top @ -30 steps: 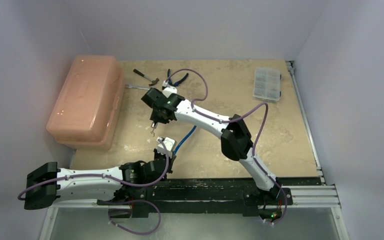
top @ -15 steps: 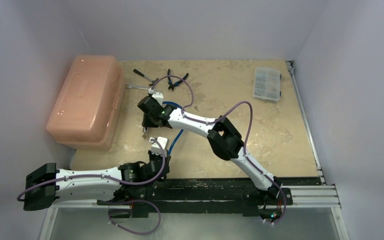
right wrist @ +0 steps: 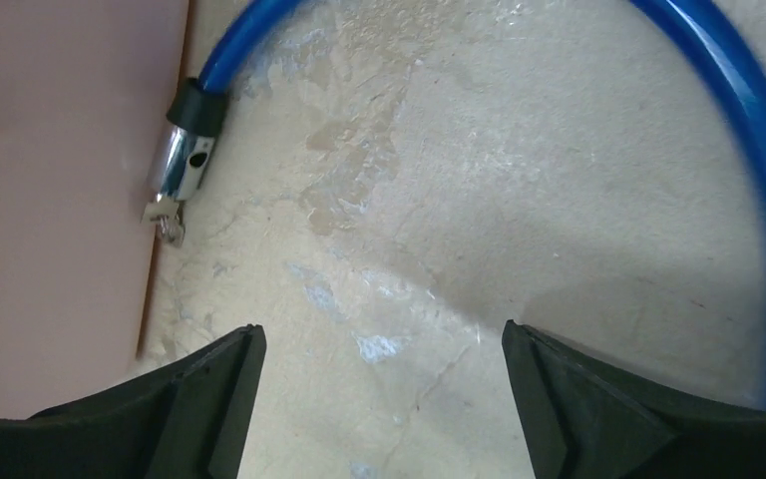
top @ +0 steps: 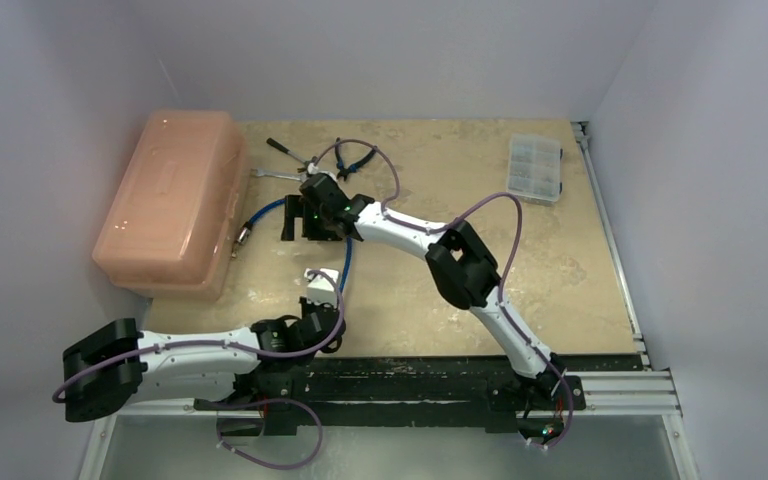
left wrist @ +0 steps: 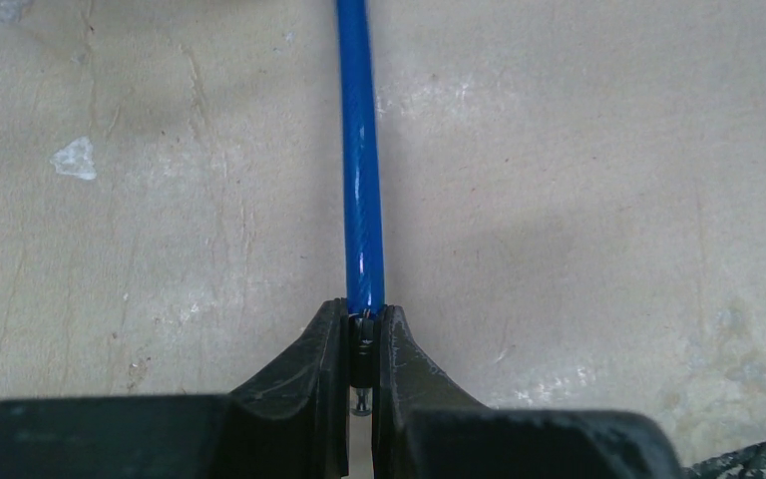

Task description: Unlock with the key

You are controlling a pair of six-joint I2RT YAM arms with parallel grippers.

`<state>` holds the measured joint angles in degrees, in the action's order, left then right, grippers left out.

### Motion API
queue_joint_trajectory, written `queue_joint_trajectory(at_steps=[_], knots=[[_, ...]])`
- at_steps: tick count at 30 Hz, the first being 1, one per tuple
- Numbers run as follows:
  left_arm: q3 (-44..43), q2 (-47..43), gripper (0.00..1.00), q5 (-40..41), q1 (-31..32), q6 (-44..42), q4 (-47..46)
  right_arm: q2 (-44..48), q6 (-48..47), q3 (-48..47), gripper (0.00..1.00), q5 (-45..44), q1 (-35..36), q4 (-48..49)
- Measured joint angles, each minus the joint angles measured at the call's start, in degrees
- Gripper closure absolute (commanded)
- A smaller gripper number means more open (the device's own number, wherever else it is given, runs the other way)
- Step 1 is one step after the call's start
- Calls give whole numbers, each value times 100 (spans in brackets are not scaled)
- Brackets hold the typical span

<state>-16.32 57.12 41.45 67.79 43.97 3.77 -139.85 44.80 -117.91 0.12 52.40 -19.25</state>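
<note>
One key (right wrist: 167, 228) protrudes from the cable lock (right wrist: 187, 160).

The left arm (top: 195, 352) and right arm (top: 400, 230) are white with bulky black joints. Purple cables (top: 495, 198) loop alongside. The fingers (right wrist: 209, 399) are black.

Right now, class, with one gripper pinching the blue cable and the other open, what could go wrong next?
1. The tiny key at the lock head lies close beside the orange box. The open right gripper could bump the box reaching for it.
2. The left gripper pinches only the blue cable at its very end, so a tug might slip it free.
</note>
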Motion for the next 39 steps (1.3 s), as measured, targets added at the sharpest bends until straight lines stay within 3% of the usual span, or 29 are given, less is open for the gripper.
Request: queue_joint_trajectory(at_steps=[9,15,22,29,33,39], knots=[[-236,614,100,-92,-188,-15,-293,850,-525,280,1,-63,-98,-299],[-450,973,100,-229,-450,-160,-629,1932,-715,1130,1,-369,-367,-413],[-839,1738,96,-623,-1047,-450,-1108,3067,-887,2343,1,-1346,-800,-579],[-1165,2575,74,-1108,-1556,-752,-1513,4273,-905,3969,1,-2208,-984,-625],[-1244,2647,55,-1224,-1609,-778,-1556,4804,-918,4675,1,-2483,-1054,-570],[-1259,2645,40,-1342,-1611,-752,-1576,5344,-907,5517,1,-2658,-1276,-693]])
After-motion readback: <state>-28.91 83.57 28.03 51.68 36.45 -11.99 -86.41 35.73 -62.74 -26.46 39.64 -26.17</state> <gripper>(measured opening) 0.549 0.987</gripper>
